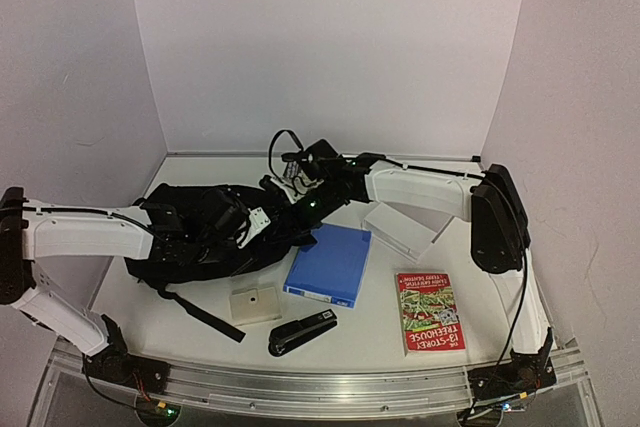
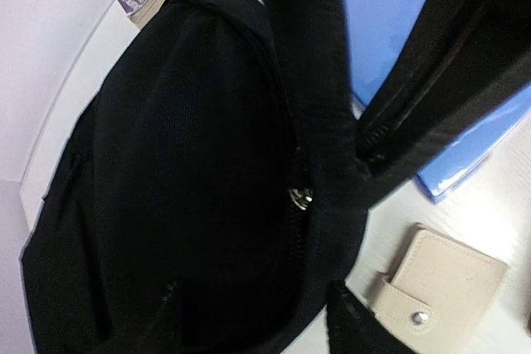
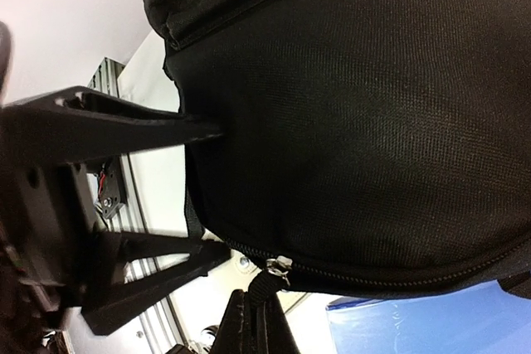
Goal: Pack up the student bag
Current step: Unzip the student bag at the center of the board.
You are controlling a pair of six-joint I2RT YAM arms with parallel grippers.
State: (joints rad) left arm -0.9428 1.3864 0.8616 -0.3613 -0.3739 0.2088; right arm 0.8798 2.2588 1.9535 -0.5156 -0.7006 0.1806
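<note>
The student bag, a large black soft backpack, lies at the left of the table with a long strap trailing toward the front. My left gripper presses down on the bag's right part. In the left wrist view black fabric and a zipper slider fill much of the frame, and the jaws are lost against the dark cloth. My right gripper is at the bag's far right end. In the right wrist view its fingers are shut on the black zipper pull tab of the bag.
A blue folder lies just right of the bag, with a white box behind it. A red book, a black stapler and a beige snap case lie toward the front. White walls enclose the table.
</note>
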